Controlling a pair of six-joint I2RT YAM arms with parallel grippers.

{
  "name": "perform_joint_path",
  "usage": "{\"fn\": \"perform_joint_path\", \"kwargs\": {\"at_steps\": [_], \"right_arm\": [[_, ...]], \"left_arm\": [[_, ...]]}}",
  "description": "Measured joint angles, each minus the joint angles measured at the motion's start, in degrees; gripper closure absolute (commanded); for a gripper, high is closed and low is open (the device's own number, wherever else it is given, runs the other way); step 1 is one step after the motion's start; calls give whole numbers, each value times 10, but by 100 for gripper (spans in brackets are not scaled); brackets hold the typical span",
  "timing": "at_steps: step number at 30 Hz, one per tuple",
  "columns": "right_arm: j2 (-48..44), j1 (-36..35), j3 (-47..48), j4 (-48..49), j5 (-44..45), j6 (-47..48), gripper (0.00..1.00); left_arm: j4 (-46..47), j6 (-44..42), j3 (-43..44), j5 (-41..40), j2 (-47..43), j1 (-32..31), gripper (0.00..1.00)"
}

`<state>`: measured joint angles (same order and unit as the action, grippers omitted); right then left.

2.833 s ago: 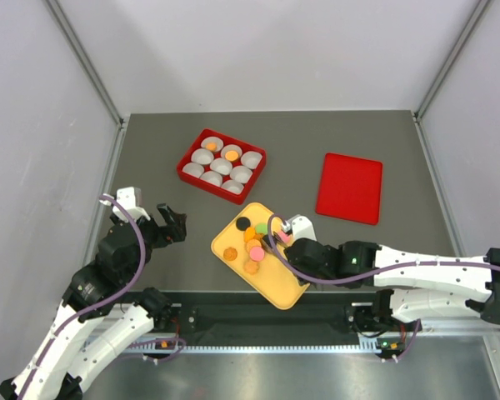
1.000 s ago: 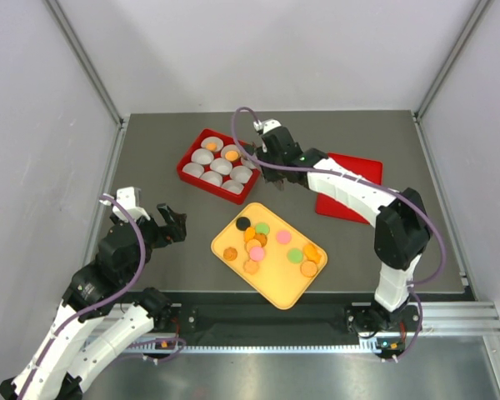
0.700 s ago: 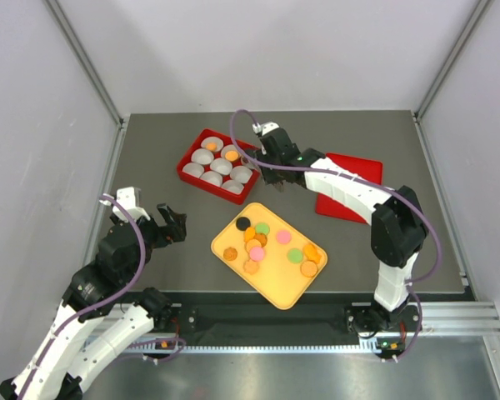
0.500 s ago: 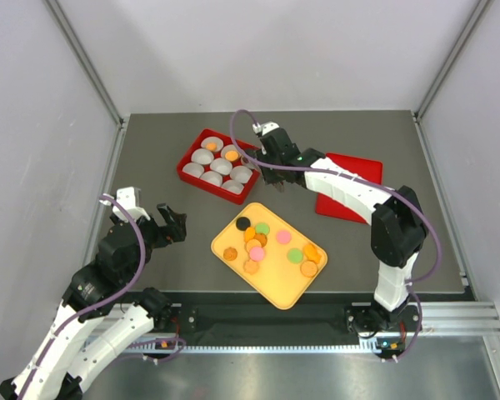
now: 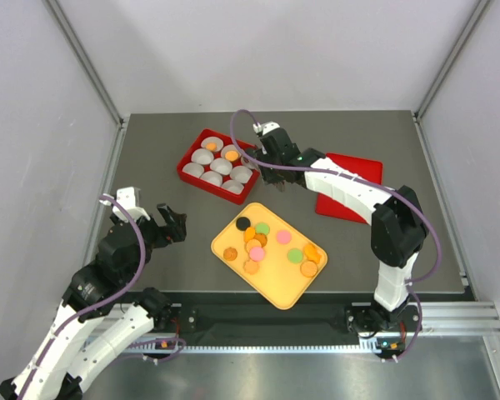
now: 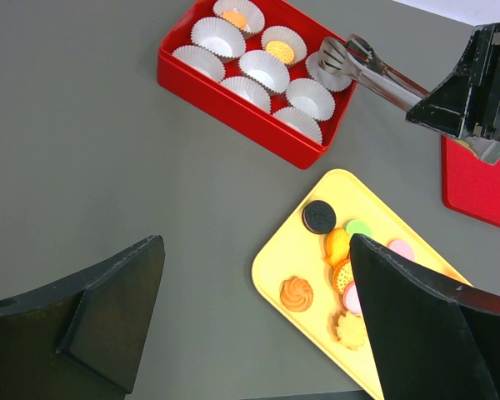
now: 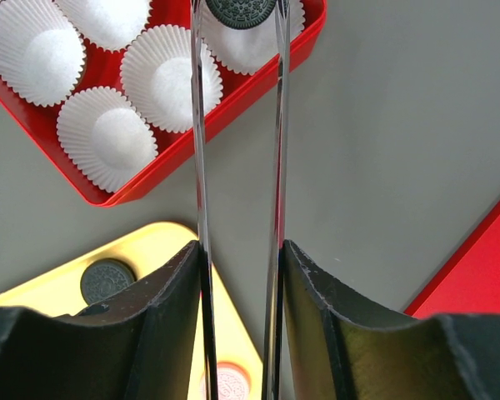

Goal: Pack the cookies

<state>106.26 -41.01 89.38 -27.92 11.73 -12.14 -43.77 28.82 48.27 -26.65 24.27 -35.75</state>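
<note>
Top external view showed the cookies (image 5: pixel 262 242) gathered on a yellow tray (image 5: pixel 277 292) near the 6 o'clock edge of the desk (image 5: pixel 150 133); orange, pink, green and one black disc lay there, several touching or overlapping. A red box (image 5: pixel 207 188) filled with white paper cups (image 5: pixel 221 165) sat at the tray's 11 o'clock; a flat red lid (image 5: pixel 350 187) lay at the tray's 2 o'clock; both were apart from the tray. Two cups toward the box's 12 o'clock edge each held an orange cookie (image 5: pixel 232 155).

The right arm's fingers (image 7: pixel 167 325) were closed narrowly on a pair of metal tongs (image 7: pixel 202 167), pressing the two blades from either side; the tongs reached out over the box's 3 o'clock corner. Right wrist view caught a black cookie (image 7: pixel 240 10) between the tong tips, over the corner cup; whether it was pinched or lying in the cup could not be told.

The left arm's fingers (image 6: pixel 108 308) stood spread wide with nothing between them, hanging above bare desk at the tray's 9 o'clock, well apart from the box.
</note>
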Motion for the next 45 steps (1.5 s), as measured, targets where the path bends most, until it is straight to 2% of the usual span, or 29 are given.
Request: {"fn": "perform_joint_path", "kwargs": {"at_steps": [12, 27, 32, 37, 41, 45], "right_arm": [[0, 1, 0, -6, 6, 0, 55], [-24, 3, 29, -37, -5, 0, 58], [-118, -7, -1, -45, -9, -7, 58], [-284, -40, -118, -50, 3, -27, 58], [-403, -96, -213, -78, 20, -59, 58], [-483, -154, -284, -132, 49, -106, 58]], "left_arm": [[0, 0, 0, 0, 0, 0, 3], [0, 0, 0, 0, 0, 0, 3], [0, 0, 0, 0, 0, 0, 3], [0, 0, 0, 0, 0, 0, 3], [0, 0, 0, 0, 0, 0, 3], [0, 0, 0, 2, 0, 0, 3]]}}
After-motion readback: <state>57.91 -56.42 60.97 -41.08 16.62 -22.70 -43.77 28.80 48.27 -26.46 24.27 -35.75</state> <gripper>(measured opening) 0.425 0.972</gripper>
